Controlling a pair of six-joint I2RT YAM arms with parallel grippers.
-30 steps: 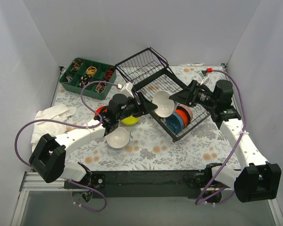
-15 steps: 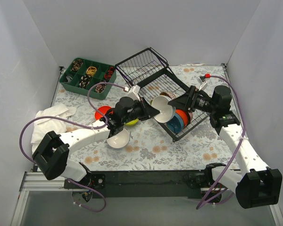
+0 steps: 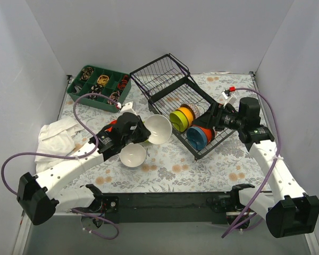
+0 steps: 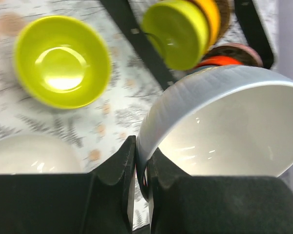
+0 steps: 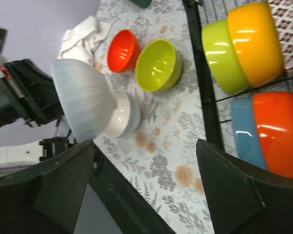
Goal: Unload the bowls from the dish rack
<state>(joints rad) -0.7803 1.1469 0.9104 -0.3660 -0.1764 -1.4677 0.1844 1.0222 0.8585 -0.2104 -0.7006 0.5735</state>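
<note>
Grips rim of white bowl in left gripper, arm stretched diagonally, left of dish rack. Holds right gripper spread wide at rack's right edge, elbow bent.

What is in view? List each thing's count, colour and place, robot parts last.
wire dish rack: one, black, far middle of table
racked lime bowl, orange bowl, blue bowl, red-orange bowl: one each, on edge in rack
patterned dish: one, brown-white, next to orange bowl
loose lime bowl, red bowl, white bowl: one each, on table left of rack
held white bowl: one, in left gripper
compartment tray: one, green, far left
crumpled cloth: one, white, left edge
left gripper: black, shut on held bowl's rim
right gripper: black, open, over rack
</note>
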